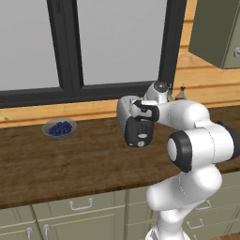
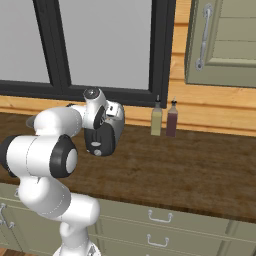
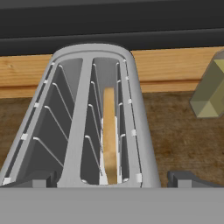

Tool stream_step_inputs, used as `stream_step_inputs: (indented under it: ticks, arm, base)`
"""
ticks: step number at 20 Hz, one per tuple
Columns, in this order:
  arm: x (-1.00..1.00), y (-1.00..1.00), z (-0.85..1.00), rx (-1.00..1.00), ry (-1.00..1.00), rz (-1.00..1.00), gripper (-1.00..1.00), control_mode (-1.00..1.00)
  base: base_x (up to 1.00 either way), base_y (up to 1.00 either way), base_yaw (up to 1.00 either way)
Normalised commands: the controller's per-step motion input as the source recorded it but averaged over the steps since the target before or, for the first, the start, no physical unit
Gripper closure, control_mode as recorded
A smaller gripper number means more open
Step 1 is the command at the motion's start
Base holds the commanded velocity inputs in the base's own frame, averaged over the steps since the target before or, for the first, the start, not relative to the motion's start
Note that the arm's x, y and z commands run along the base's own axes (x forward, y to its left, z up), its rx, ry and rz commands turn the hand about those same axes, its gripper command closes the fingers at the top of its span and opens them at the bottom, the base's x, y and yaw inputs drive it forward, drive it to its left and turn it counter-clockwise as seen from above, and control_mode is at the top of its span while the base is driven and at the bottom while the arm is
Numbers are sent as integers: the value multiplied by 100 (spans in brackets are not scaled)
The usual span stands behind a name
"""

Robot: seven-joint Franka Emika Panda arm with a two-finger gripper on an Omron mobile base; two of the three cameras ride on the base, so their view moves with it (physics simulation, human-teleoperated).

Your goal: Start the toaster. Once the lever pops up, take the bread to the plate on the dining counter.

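The silver-grey toaster (image 1: 127, 117) stands on the wooden counter by the window, its black end panel (image 1: 139, 133) facing the room; the lever on that panel is too small to make out. In the hand view I look down onto the toaster (image 3: 140, 131) and its two slots. The bread (image 3: 109, 135) stands on edge in the right slot, sunk low, its tan top edge showing. My gripper (image 3: 111, 180) hangs just above the toaster's near end, open, one fingertip either side of the right slot, holding nothing. The plate and the dining counter are out of view.
A grey glass bowl of blueberries (image 1: 59, 128) sits at the left of the counter. Two bottles (image 2: 156, 120) (image 2: 172, 119) stand against the wall right of the toaster. A wall cabinet (image 2: 220, 40) hangs at upper right. Drawers (image 2: 160, 216) run below the counter.
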Motion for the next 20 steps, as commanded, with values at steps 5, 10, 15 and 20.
stream_step_inputs:
  ticks: [5, 10, 15, 20]
  arm:
    - [0, 0, 0, 0, 0, 0, -100, -100]
    - [0, 0, 0, 0, 0, 0, -100, -100]
    - [0, 0, 0, 0, 0, 0, -100, -100]
    - [0, 0, 0, 0, 0, 0, -100, -100]
  base:
    - [0, 0, 0]
    - [0, 0, 0]
    - [0, 0, 0]
    - [0, 0, 0]
